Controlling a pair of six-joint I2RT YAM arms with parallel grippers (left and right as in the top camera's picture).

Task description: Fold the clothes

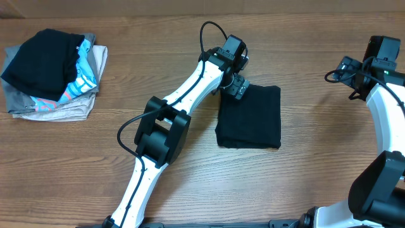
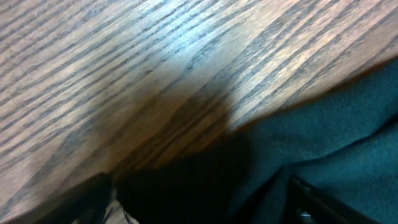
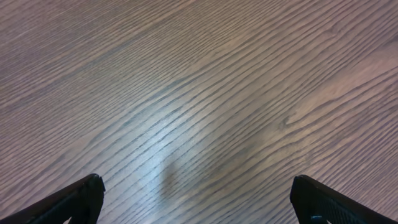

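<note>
The folded black shirt (image 1: 252, 117) lay near the middle, slightly toward 3 o'clock; the left gripper (image 1: 236, 87), spread wide astride its 11 o'clock corner and gripping nothing, would best lift straight up without dragging cloth, while the right gripper (image 3: 198, 190) hung wide and empty

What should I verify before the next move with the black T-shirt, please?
1. Black T-shirt folded into a flat rectangle: ok.
2. Left tool at the shirt's far left corner, jaws wide, cloth not clamped: ok.
3. Right tool open above the bare table, away from the shirt: ok.
4. Pile of folded garments apart from the shirt: ok.
5. Hidden layers under the top fold lie smooth: cannot tell.
</note>
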